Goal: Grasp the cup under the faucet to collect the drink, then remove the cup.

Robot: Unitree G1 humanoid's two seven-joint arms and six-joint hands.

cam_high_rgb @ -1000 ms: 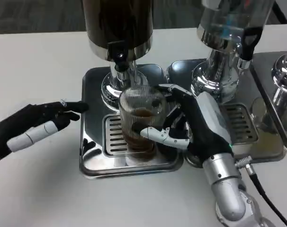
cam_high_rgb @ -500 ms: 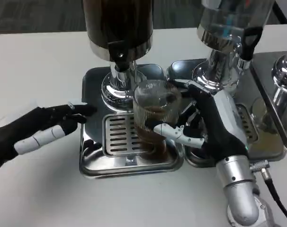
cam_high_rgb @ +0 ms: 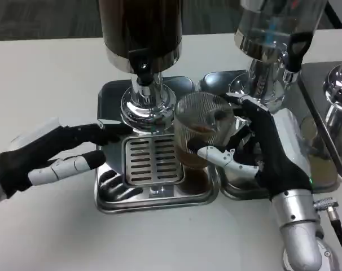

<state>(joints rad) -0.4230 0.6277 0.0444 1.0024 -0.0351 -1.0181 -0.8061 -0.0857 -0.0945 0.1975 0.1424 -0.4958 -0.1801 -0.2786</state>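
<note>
The right hand (cam_high_rgb: 261,155) has its fingers wrapped around the cup (cam_high_rgb: 198,135), just right of centre frame, off to the side of the faucet (cam_high_rgb: 141,66) and above the drip tray's (cam_high_rgb: 154,197) right edge. Dark drink sits in it, so collecting looks done; carrying it clear and setting it down remains. The left hand (cam_high_rgb: 47,158), at left, holds nothing, fingers loosely extended toward the tray.

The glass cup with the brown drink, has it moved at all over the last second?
Yes. The cup, held by the right hand, has shifted rightward, away from under the dark dispenser's faucet and toward the right edge of the drip tray.
</note>
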